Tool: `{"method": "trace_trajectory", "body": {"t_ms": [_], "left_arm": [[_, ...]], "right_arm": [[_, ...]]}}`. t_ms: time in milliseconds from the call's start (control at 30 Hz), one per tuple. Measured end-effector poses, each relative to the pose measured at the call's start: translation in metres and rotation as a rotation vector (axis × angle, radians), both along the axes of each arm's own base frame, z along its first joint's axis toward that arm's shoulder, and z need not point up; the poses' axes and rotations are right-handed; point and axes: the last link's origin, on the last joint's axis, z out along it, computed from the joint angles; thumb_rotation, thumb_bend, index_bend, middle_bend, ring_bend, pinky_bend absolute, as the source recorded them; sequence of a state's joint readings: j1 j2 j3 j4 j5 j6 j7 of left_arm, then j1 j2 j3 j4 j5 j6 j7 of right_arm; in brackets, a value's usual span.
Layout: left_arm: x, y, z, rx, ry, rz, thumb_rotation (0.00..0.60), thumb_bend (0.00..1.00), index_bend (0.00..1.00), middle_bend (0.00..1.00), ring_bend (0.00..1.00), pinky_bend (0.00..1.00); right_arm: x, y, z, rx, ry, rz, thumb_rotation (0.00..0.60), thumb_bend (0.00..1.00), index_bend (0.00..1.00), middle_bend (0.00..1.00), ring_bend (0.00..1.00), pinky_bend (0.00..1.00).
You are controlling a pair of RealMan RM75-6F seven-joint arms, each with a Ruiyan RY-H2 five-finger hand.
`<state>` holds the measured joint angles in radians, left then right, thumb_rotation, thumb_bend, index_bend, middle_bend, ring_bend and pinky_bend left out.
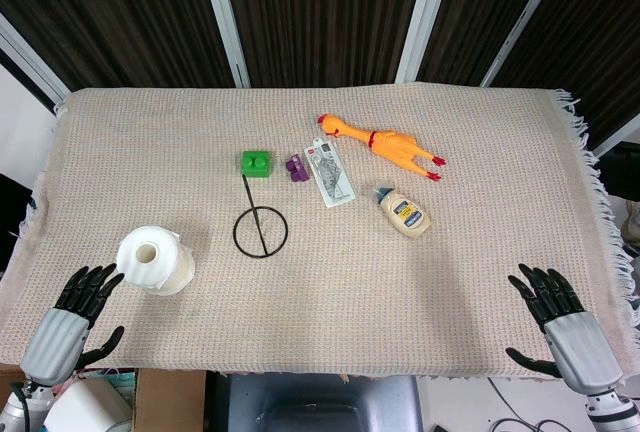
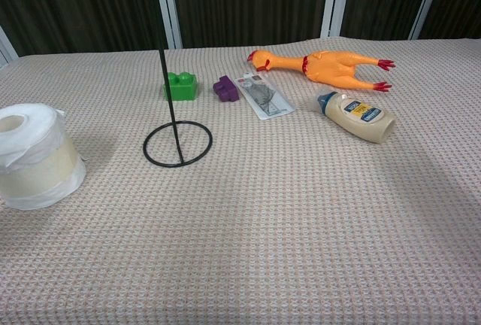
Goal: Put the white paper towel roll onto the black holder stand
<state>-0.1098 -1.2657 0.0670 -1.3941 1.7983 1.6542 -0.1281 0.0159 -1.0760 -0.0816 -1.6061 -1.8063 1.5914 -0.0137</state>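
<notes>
— Beige woven cloth (image 1: 330, 282) covers the whole table; how far along is the job?

— Not begun, by my reading. Taking the black holder stand (image 1: 260, 231) as the landmark: its ring base lies flat with the thin rod upright and bare. The white paper towel roll (image 1: 156, 260) stands on end to the left of it and slightly nearer the robot, apart from it, core hole facing up.

— And the hands?

— Both hover above the near edge of the cloth, holding nothing, fingers spread. The left hand (image 1: 72, 317) is just beside the roll, fingertips close to it; whether they touch is hard to say from the head view. The right hand (image 1: 562, 325) is well right of the stand.

— What remains?

— Grasping the roll, lifting it above the rod tip, and threading the core down.

— Anything in the way?

— Probably not. Beyond and right of the stand: a rubber chicken (image 1: 379, 142), a mayonnaise bottle (image 1: 404, 212), a packaged card (image 1: 331, 173). Just behind it, a green brick (image 1: 256, 163) and a purple piece (image 1: 296, 168). None lies between roll and stand.
</notes>
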Motion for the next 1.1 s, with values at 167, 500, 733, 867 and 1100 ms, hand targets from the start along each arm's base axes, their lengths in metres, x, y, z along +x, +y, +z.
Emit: {"method": "trace_trajectory", "body": {"t_ms": [167, 500, 733, 867, 1100], "left_arm": [[-0.001, 0.004, -0.002, -0.025, -0.129, -0.007, 0.600, 0.35, 0.00, 0.00, 0.00, 0.00], [-0.033, 0.043, -0.028, -0.042, -0.447, 0.140, 0.600, 0.33, 0.00, 0.00, 0.00, 0.00], [-0.041, 0.061, -0.052, -0.062, -0.506, 0.226, 0.600, 0.33, 0.00, 0.00, 0.00, 0.00], [-0.040, 0.065, -0.061, -0.087, -0.532, 0.248, 0.600, 0.33, 0.00, 0.00, 0.00, 0.00], [-0.038, 0.077, -0.074, -0.116, -0.597, 0.295, 0.600, 0.33, 0.00, 0.00, 0.00, 0.00]], "right_arm": [[0.000, 0.000, 0.001, -0.003, -0.006, -0.001, 0.600, 0.00, 0.00, 0.00, 0.00, 0.00], [-0.002, -0.003, 0.004, -0.023, -0.009, -0.018, 0.600, 0.00, 0.00, 0.00, 0.00, 0.00], [-0.003, -0.002, 0.011, -0.043, -0.027, -0.024, 0.600, 0.00, 0.00, 0.00, 0.00, 0.00], [-0.003, -0.001, 0.012, -0.042, -0.030, -0.022, 0.600, 0.00, 0.00, 0.00, 0.00, 0.00], [-0.003, 0.000, 0.013, -0.042, -0.031, -0.022, 0.600, 0.00, 0.00, 0.00, 0.00, 0.00]]}}
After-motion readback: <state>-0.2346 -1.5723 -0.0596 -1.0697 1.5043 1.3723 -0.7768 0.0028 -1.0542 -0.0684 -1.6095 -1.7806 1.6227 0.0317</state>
